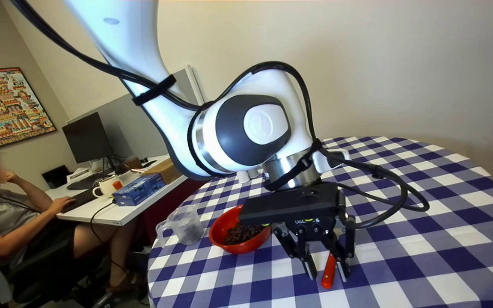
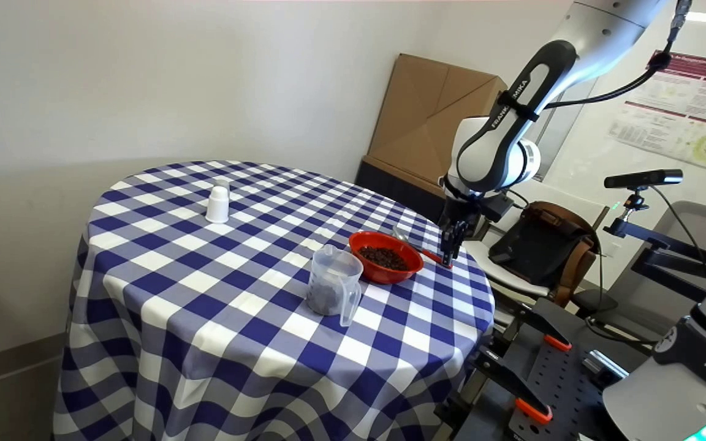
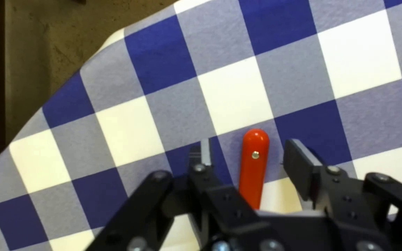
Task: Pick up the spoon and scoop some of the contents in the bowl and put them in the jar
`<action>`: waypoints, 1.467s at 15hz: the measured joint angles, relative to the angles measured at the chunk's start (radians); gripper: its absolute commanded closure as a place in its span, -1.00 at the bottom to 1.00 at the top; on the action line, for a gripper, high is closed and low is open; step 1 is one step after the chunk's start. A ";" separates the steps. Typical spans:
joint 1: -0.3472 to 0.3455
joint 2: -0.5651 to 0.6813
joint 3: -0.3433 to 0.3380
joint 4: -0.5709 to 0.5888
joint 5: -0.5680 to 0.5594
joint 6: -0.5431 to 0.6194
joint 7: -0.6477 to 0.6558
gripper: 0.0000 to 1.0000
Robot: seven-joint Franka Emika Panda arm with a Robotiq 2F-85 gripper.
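the tool (image 3: 251,157) stands wide astride the red end of the spoon (image 3: 253,170), which lies on the bench (image 2: 285,214) beside the bowl (image 2: 383,277). picking up seems in hand; next likely calls for squeezing evenly, then lifting.

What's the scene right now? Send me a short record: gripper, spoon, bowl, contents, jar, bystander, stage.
gripper: open, straddling the spoon
spoon: on the tablecloth, silver scoop near the bowl
bowl: red, upright
contents: small dark bits, in the bowl
jar: clear, with a handle, upright beside the bowl
bystander: seated at a desk
stage: spoon not yet grasped
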 measured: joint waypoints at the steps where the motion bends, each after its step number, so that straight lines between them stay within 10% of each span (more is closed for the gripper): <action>1: 0.002 0.002 0.000 0.000 0.000 0.001 0.000 0.66; 3: 0.003 0.008 0.000 0.001 0.000 0.003 0.000 0.97; 22: -0.030 -0.032 0.072 0.009 0.060 0.000 -0.037 1.00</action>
